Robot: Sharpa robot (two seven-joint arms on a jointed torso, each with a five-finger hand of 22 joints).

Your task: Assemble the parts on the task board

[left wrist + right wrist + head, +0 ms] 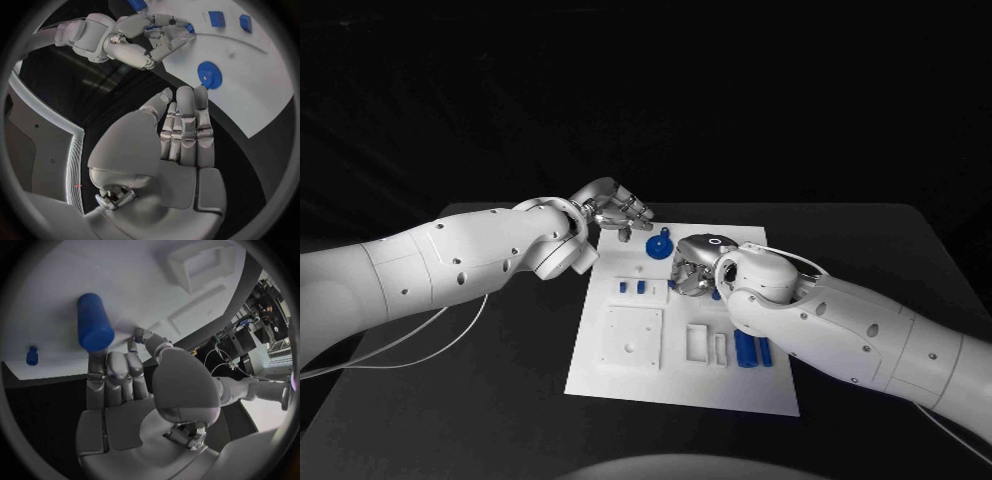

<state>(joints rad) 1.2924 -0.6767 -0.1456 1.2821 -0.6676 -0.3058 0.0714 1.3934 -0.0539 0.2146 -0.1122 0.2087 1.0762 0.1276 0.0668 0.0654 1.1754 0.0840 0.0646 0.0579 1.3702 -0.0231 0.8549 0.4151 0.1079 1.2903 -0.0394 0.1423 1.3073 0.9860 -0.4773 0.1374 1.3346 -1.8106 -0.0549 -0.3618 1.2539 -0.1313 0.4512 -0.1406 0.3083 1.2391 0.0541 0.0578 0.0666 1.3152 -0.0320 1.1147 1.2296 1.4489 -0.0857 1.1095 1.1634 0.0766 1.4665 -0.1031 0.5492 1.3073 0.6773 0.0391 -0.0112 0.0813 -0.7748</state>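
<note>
Left robot hand (615, 208) hovers released, fingers extended, just beyond the task board's (632, 385) far edge, near the blue gear (210, 75), apparently ready to assist. Right robot hand (119, 372) reaches over mid-board toward a blue cylinder (94, 322); whether it grips cannot be told.

White task board (629, 385) on blk table (473, 400)
</note>
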